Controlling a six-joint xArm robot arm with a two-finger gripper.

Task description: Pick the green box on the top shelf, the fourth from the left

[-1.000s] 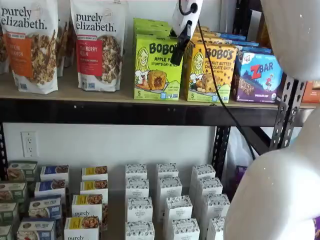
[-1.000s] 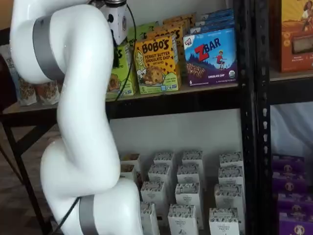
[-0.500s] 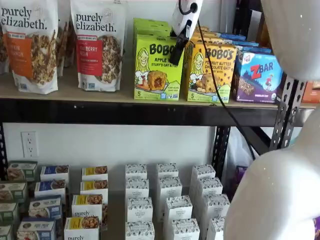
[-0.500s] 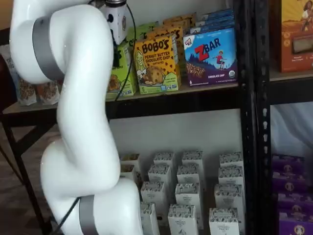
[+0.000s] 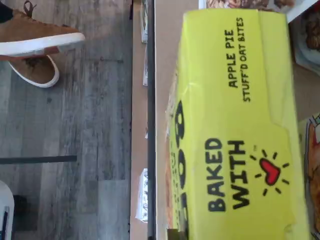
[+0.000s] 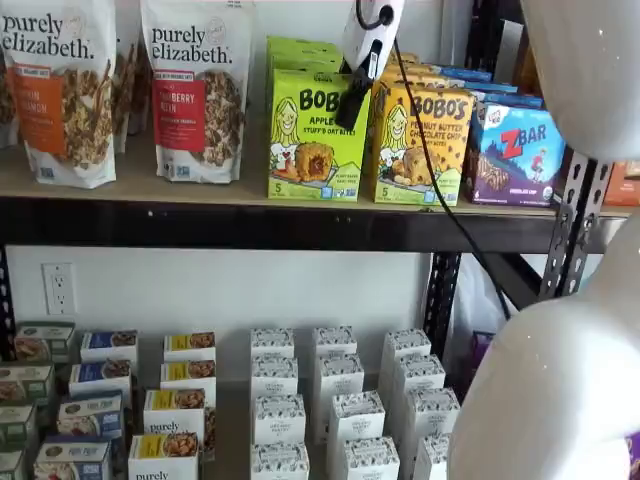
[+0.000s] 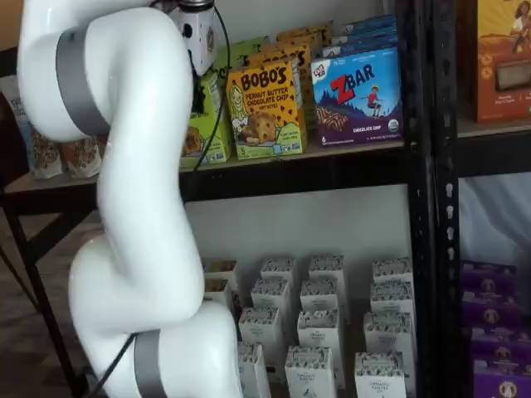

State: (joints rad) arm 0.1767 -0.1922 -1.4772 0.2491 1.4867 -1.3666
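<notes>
Pale tan top shelf (image 6: pixel 140 185) on black uprights, white wall behind, grey plank floor (image 5: pixel 75 125) below; gripper (image 6: pixel 350 105) at the green box (image 6: pixel 315 135), can't tell how its jaws stand.

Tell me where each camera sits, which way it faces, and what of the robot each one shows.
Wrist view: looks down on the green box top, floor beyond; a dark fingertip just visible at the bottom edge.
Shelf view: faces the top shelf head-on; gripper hangs before the green box, white arm at right.
Shelf view: angled from the side; the arm hides most of the green box.
Shared: both shelf views show the ZBar box.
</notes>
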